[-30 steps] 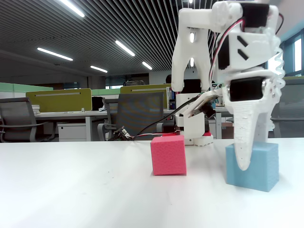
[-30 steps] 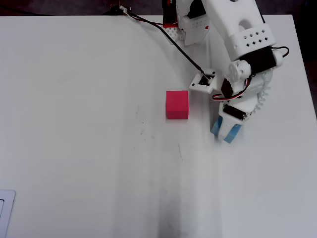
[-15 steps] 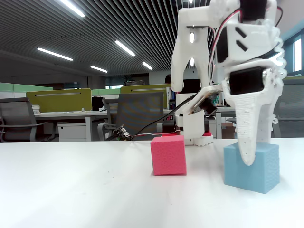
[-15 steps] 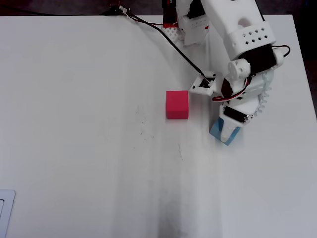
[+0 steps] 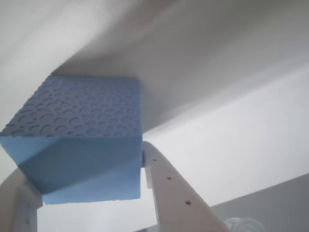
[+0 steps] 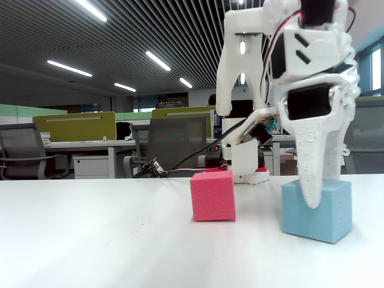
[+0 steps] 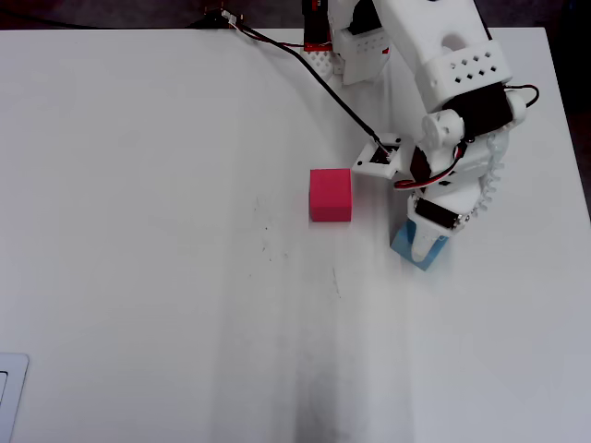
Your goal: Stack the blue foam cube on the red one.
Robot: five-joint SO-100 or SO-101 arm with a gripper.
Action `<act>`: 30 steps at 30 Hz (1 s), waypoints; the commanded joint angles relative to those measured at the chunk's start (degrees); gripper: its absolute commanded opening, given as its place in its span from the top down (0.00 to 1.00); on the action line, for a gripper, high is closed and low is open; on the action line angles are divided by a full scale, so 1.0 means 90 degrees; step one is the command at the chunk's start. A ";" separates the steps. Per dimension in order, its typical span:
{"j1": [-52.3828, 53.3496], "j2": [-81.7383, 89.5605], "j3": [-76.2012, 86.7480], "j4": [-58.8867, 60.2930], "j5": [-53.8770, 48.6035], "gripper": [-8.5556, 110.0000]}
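The blue foam cube (image 5: 82,111) sits between my two white fingers in the wrist view, with both fingers against its sides. In the fixed view the cube (image 6: 336,210) rests on the white table (image 6: 90,240) at the right, and one finger (image 6: 312,180) reaches down over its front face. My gripper (image 7: 427,242) is shut on it, and the cube (image 7: 406,246) shows on both sides of the finger in the overhead view. The red foam cube (image 7: 330,195) stands free on the table a little to the left of it. It also shows in the fixed view (image 6: 212,196), one cube width from the blue cube.
The arm's base (image 7: 342,41) and its black and red cables (image 7: 277,41) lie at the table's far edge. The table's right edge (image 7: 565,138) runs close to the arm. A pale flat object (image 7: 9,397) shows at the bottom left corner.
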 commanded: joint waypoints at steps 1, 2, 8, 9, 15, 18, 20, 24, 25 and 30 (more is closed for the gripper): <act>0.0078 0.0547 -0.0039 0.0098 0.0020 0.76; 0.0107 0.0625 -0.0049 0.0137 0.0020 0.76; 0.0215 0.1182 -0.0225 0.0430 -0.0010 0.76; 0.0225 0.1279 -0.0264 0.0498 -0.0010 0.76; 0.0195 0.1953 -0.0488 0.0937 -0.0039 0.76; 0.0186 0.2607 -0.0615 0.1279 -0.0205 0.76; 0.0186 0.2939 -0.0615 0.1426 -0.0352 0.76; 0.0195 0.3633 -0.0479 0.1699 -0.0586 0.76; 0.0205 0.3799 -0.0420 0.1748 -0.0723 0.76; 0.0479 0.4746 0.0195 0.1777 -0.1719 0.76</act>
